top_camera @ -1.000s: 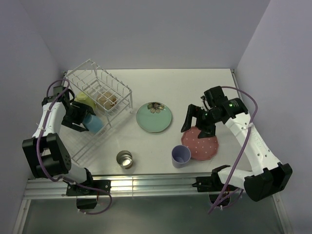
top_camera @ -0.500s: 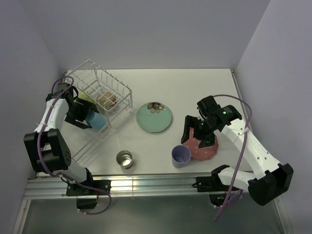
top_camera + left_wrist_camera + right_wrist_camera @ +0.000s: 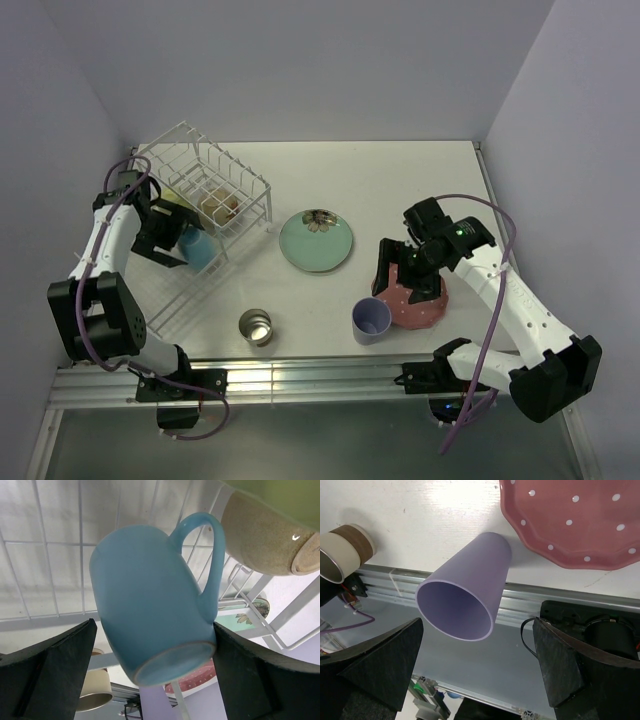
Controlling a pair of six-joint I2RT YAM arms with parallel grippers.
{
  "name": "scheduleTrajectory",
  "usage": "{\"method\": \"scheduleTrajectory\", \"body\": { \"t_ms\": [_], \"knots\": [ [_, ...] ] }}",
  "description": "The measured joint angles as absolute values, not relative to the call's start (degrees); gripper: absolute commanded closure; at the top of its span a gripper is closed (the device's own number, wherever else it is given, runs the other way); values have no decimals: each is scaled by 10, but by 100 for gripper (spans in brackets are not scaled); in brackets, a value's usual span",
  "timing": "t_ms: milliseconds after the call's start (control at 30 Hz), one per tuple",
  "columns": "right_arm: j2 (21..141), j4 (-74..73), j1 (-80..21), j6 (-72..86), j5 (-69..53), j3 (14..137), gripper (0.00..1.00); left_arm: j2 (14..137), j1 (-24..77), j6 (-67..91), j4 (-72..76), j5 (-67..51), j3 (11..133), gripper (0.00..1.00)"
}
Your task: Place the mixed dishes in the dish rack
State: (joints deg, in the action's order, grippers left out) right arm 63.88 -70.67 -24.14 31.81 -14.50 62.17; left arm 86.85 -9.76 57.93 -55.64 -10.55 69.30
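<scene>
The yellow mug was mostly hidden behind the left arm, and the pink white-dotted plate was partly covered by the right end effector, which was spread wide over the lavender cup with nothing held. The left end effector was opened wide at both sides of the light blue mug, laid on the lower tray of the dish rack. The cream bowl was seen under its raised tier, and the mint-green flower plate on the counter.

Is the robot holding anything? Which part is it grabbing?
Nothing is held. Left end effector is open around the light blue mug, right end effector open near the lavender cup.
</scene>
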Motion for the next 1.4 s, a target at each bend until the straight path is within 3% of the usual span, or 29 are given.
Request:
{"method": "scheduleTrajectory", "body": {
  "t_ms": [233, 500, 633, 667, 733, 800, 833, 867, 967, 1233, 1400],
  "knots": [
    [639, -702, -243, 307, -146, 615, 3, 814, -126, 577, -566, -100, 652, 1],
    [638, -699, -275, 304, -144, 606, 11, 754, -186, 563, -588, -91, 621, 1],
    [634, -697, -292, 306, -141, 570, 26, 738, -187, 561, -594, -96, 622, 1],
    [632, -696, -294, 306, -141, 559, 34, 735, -187, 559, -599, -99, 627, 1],
    [628, -692, -296, 307, -142, 536, 35, 733, -187, 554, -611, -107, 642, 1],
    [627, -689, -298, 307, -143, 516, 42, 731, -187, 546, -624, -115, 667, 1],
    [627, -684, -300, 307, -144, 508, 49, 729, -187, 542, -628, -121, 680, 1],
    [628, -677, -302, 307, -146, 500, 68, 727, -187, 536, -635, -126, 695, 1],
    [643, -666, -309, 305, -149, 496, 100, 710, -187, 520, -650, -143, 734, 1],
    [708, -683, -312, 303, -122, 645, 100, 641, -187, 496, -701, -179, 762, 1],
    [725, -696, -310, 301, -157, 800, 100, 615, -187, 475, -725, -163, 766, 11]
  ]
}}
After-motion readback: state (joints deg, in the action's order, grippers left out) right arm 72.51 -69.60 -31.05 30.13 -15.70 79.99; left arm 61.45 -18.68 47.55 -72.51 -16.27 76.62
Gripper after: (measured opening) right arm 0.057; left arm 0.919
